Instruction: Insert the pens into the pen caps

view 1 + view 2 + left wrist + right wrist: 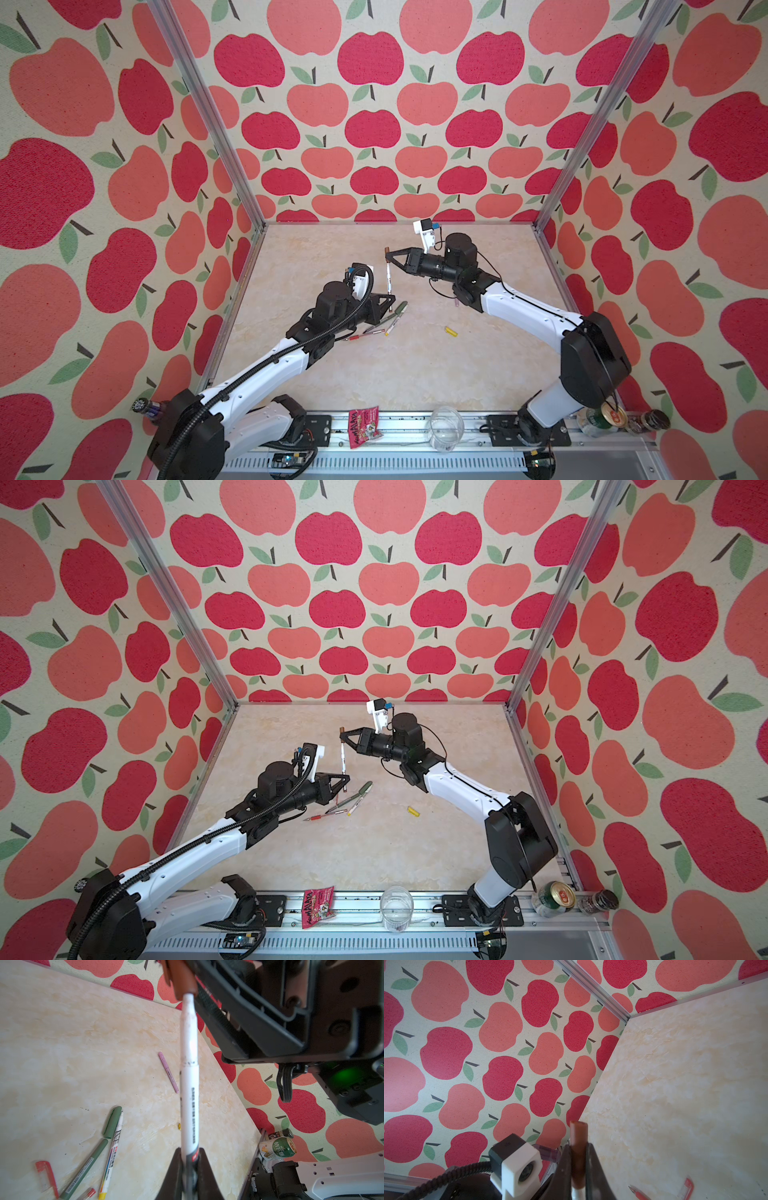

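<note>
While left gripper clamps white pen at its near end, right gripper clamps brown cap on the far tip; both share one axis.

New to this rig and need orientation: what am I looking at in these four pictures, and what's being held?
Two robot arms with two-finger grippers work over a marble-look table. Two pictures look down from overhead, nearly identical; the other two come from a camera on each arm's wrist. The left gripper is shut on one end of a white pen; the right gripper is shut on a brown cap over its other end. Lying loose: green pen, green cap, yellow-ended white pen, red pen, red cap, yellow cap, lilac pen.
</note>
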Tool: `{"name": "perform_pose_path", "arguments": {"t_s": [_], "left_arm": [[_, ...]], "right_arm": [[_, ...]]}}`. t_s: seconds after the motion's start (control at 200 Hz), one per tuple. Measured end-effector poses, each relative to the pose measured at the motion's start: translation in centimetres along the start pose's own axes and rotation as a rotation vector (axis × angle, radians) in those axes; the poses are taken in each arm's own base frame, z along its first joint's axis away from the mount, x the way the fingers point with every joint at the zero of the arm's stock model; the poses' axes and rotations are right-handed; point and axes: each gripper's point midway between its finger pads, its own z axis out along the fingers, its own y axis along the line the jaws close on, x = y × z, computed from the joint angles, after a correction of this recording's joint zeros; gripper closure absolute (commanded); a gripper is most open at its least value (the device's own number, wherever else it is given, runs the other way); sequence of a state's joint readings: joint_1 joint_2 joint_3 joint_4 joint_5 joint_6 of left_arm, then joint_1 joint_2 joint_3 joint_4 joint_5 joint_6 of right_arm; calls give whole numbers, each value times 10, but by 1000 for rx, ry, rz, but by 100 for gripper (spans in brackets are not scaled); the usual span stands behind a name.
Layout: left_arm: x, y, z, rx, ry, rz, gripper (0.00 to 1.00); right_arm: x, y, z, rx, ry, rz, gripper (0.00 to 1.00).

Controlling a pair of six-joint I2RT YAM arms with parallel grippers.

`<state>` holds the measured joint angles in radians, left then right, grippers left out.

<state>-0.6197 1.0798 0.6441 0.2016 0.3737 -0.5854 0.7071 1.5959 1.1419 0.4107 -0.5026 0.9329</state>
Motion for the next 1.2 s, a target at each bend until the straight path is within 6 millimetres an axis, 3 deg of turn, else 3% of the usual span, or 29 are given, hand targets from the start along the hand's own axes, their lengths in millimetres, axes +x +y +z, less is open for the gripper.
{"name": "perform_pose_path", "arguments": {"t_s": [1.201], "left_arm": [[0,2,0,1,0,-2,93]], "right_arm": [[-1,5,0,7,10,-17,95]]}}
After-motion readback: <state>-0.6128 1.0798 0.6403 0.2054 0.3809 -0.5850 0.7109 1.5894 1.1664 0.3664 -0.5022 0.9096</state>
